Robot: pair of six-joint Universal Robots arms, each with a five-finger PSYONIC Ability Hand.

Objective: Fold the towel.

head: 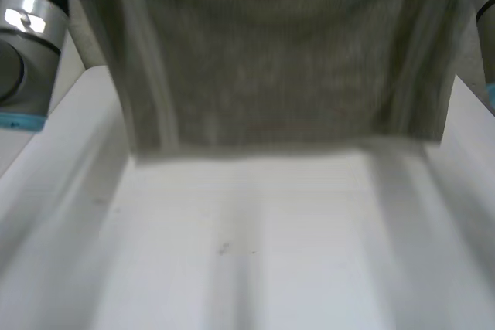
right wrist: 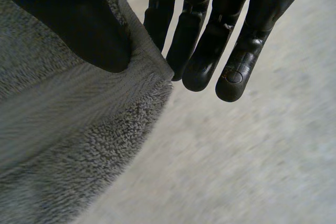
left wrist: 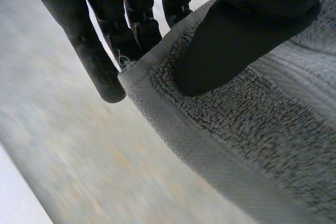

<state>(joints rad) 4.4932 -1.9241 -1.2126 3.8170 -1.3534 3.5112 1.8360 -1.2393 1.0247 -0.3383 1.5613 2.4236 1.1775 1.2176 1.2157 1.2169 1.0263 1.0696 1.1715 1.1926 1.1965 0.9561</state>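
A grey terry towel hangs spread in the air above the white table, its lower hem straight and level. In the left wrist view my left hand pinches one upper corner of the towel between the thumb and the fingers behind it. In the right wrist view my right hand pinches the other upper corner of the towel the same way, thumb on the front, fingers straight behind the edge.
My left arm's grey joint with its light-blue cap stands beside the towel's left edge, and part of my right arm beside its right edge. The table's bare white top stretches below the hanging hem.
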